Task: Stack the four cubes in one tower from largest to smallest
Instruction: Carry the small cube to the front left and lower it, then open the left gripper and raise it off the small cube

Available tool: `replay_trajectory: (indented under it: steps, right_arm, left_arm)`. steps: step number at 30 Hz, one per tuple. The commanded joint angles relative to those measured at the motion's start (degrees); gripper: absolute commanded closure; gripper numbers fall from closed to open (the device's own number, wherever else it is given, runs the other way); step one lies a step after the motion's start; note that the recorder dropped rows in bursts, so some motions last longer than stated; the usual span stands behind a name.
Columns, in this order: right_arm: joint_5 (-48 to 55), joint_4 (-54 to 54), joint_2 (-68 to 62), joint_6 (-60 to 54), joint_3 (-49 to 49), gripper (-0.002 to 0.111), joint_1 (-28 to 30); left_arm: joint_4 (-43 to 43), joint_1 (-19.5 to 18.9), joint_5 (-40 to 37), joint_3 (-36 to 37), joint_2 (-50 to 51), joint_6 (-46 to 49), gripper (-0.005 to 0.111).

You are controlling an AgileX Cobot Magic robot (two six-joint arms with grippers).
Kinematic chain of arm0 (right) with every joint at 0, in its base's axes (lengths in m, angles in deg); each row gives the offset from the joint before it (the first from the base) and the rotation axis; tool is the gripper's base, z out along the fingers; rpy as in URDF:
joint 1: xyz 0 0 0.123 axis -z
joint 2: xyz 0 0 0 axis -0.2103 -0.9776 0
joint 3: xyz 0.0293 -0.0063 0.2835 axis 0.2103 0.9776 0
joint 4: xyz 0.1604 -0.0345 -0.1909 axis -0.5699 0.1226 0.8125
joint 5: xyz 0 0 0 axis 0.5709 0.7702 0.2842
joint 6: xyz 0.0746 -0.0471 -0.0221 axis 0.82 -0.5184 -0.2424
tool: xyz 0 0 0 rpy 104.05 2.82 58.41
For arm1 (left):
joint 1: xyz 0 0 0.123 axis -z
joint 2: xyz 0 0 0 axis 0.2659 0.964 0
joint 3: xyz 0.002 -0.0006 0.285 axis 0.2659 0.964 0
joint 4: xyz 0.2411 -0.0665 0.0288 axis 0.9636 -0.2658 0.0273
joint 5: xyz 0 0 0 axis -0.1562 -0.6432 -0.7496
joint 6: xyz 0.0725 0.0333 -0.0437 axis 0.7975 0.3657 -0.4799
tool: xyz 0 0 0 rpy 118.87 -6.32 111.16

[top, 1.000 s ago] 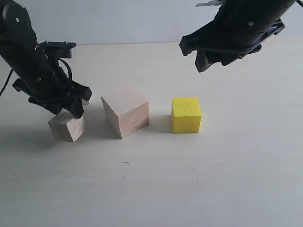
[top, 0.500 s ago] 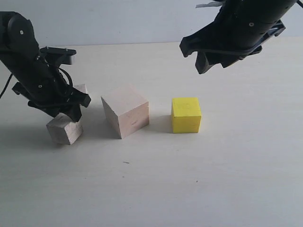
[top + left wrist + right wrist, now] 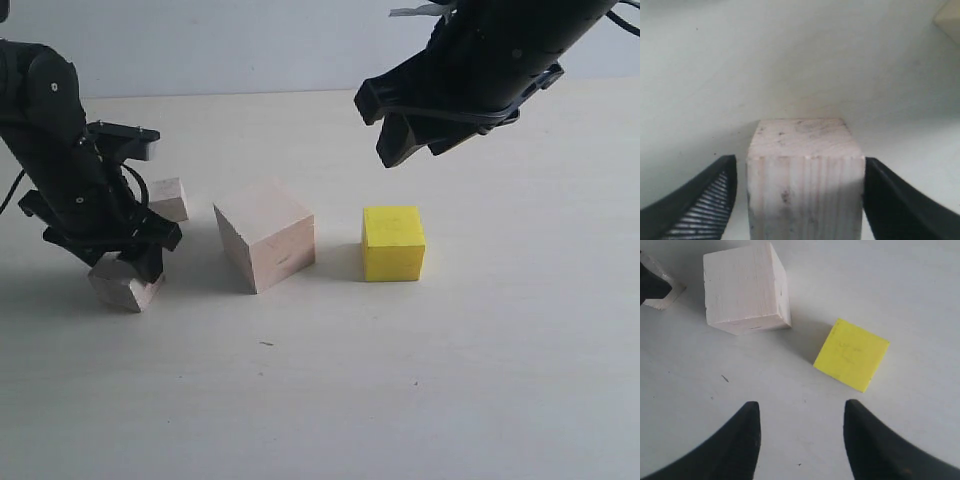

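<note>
My left gripper is low at the left, straddling a small pale wood cube that sits tilted on the table. In the left wrist view this cube fills the space between the fingers. One finger stands clear of it by a narrow gap, while the other is at its side. The second small wood cube lies just behind. The large pale wood cube and the yellow cube rest at the middle. My right gripper hangs open and empty above them.
All cubes stand apart on a pale tabletop. From the right wrist, the large cube and the yellow cube lie beyond my open right gripper. A white wall backs the table.
The left gripper has slid left and lower, taking the small cube with it and uncovering the second small cube. Its jaws have widened. The right arm has shifted left.
</note>
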Motion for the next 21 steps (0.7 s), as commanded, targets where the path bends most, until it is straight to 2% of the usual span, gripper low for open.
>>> replay_trajectory:
  steps: [1, 6, 12, 15, 16, 17, 18, 19, 21]
  right_arm:
    - [-0.56, -0.16, 0.10, -0.67, -0.49, 0.058, -0.08]
    - [-0.53, -0.70, 0.10, -0.67, -0.49, 0.058, -0.08]
    - [-0.53, -0.99, -0.69, -0.67, -0.49, 0.058, -0.08]
    - [-0.53, -0.99, -0.89, -0.67, -0.49, 0.058, -0.08]
    - [-0.53, -1.10, -1.04, -0.67, -0.49, 0.058, -0.08]
    - [-0.58, -1.10, -1.14, -0.67, -0.49, 0.058, -0.08]
    - [-0.68, -1.10, -1.11, -0.67, -0.49, 0.058, -0.08]
    - [-0.82, -1.10, -1.11, -0.67, -0.49, 0.058, -0.08]
    - [-0.82, -1.10, -1.11, -0.67, -0.49, 0.058, -0.08]
  left_arm:
    - [0.47, -0.12, -0.35, 0.07, -0.13, -0.46, 0.035]
    - [-0.13, -0.12, -0.06, -0.06, -2.69, -0.46, 0.035]
    - [-0.23, -0.12, 0.62, -0.06, -10.29, -0.46, 0.035]
    - [-5.21, -0.12, 0.17, -0.06, -12.92, -0.10, 0.038]
    - [-7.10, -0.12, 0.02, -0.06, -13.25, 0.48, 0.042]
    - [-11.71, -0.12, -0.26, -0.06, -13.34, 3.03, 0.058]
    - [-13.19, -0.12, -0.26, -0.06, -13.34, 3.96, 0.066]
    - [-16.73, -0.12, -0.03, -0.06, -13.23, 6.51, 0.088]
    - [-21.16, -0.12, 1.04, -0.06, -12.60, 10.38, 0.106]
